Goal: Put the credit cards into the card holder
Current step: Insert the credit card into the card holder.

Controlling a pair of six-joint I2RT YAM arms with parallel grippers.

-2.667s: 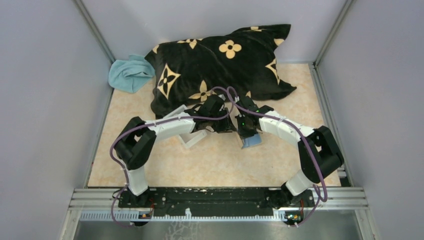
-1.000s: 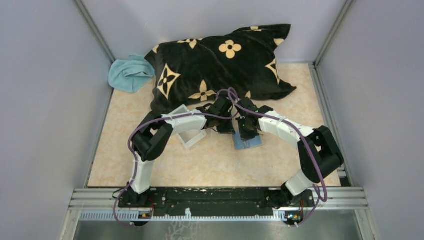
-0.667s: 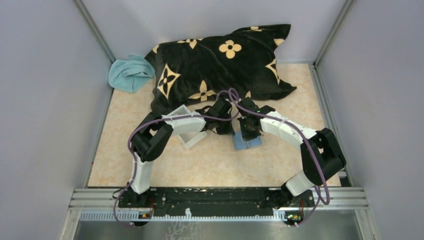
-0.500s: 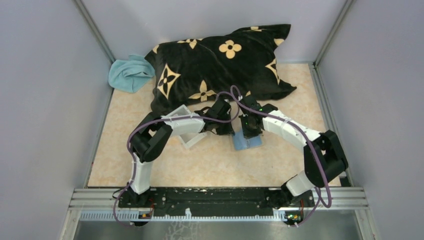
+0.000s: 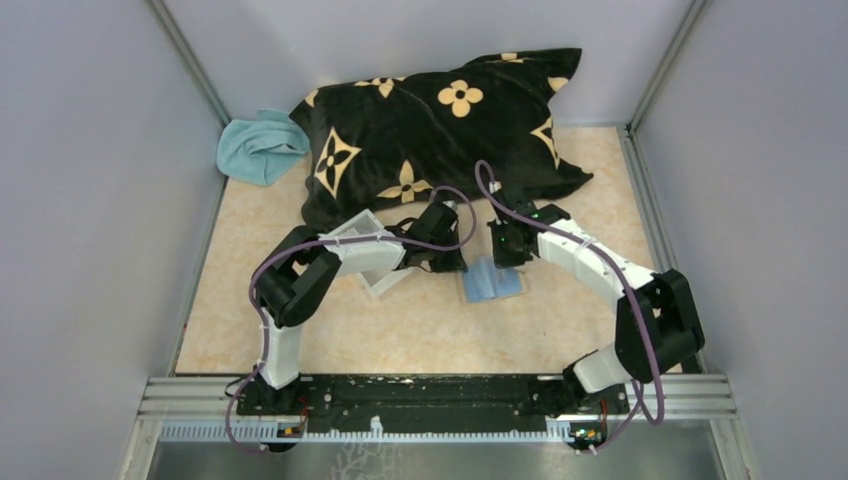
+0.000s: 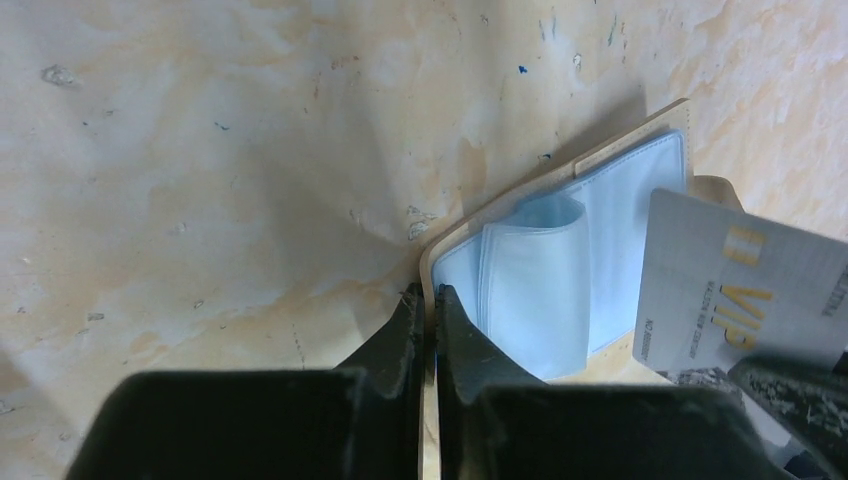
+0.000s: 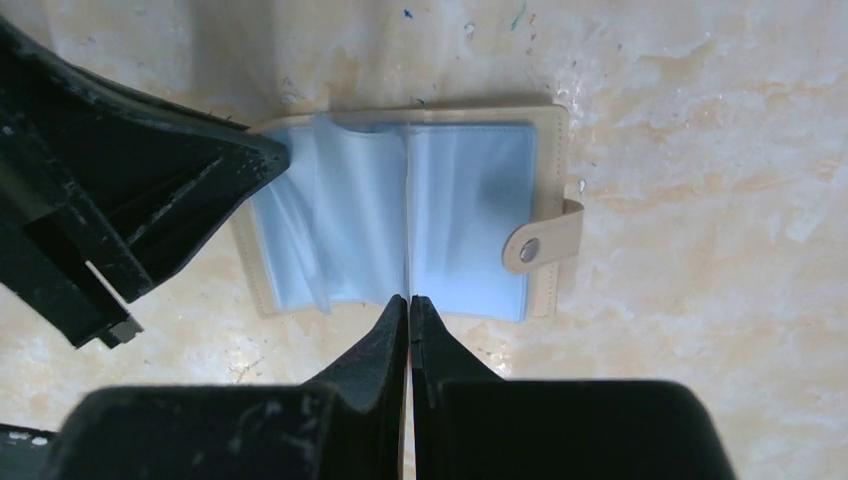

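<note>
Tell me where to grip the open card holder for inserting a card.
Pinch the card holder by its thin cover rim opposite the snap tab, coming low from the left, as the left gripper does: it lies open, leaving the sleeves free.

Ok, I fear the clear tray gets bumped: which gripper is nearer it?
Left. The left gripper is close beside the clear tray; the right gripper is farther off, over the card holder.
</note>
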